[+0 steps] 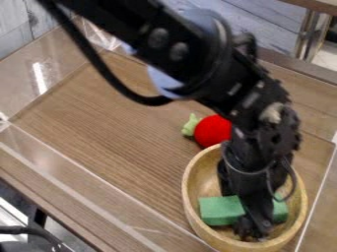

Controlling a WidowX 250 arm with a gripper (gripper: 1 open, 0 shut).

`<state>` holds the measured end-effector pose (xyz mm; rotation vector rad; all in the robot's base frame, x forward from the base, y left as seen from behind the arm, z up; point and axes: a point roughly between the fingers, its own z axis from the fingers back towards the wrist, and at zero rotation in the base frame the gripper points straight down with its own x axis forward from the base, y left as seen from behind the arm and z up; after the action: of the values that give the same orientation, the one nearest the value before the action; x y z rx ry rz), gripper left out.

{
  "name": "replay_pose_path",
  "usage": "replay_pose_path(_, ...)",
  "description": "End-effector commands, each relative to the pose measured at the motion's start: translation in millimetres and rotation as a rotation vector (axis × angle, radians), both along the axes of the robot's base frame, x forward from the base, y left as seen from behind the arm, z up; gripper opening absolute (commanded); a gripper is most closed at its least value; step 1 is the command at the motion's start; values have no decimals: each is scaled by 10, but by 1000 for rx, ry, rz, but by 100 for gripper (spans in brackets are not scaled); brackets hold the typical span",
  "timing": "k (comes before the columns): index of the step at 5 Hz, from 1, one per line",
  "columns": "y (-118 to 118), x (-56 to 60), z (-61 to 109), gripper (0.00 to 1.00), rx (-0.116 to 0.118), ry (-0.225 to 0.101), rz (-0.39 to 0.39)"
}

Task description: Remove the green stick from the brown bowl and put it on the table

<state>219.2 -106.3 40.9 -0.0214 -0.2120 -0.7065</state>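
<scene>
— Under the pincer (259, 224), what lies there?
— First the table (105, 118), then the brown bowl (200, 175) on it, just below the arm. The green stick (222, 208) lies flat inside, directly beneath the fingers, its long axis crossing the bowl from the pincer's left side outward.
— And the pincer itself?
— Spread wide, pointing steeply down over the stick, holding nothing as far as can be seen. A red toy (215, 129) sits just behind.

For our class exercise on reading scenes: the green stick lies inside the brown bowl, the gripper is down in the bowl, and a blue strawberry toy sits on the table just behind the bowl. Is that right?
Not quite. The camera view shows a red strawberry toy, not blue. The rest holds: the green stick lies inside the brown bowl, with the gripper down in it.
</scene>
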Motion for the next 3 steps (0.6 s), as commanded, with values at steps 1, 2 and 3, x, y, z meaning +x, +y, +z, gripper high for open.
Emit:
replay_pose_path(1,115,38,270,100,-33,-53,-38)
replay_pose_path(2,-70,123,153,100,-51,-40,-50)
replay_pose_path(3,-274,196,75,100,-54,-27,-67)
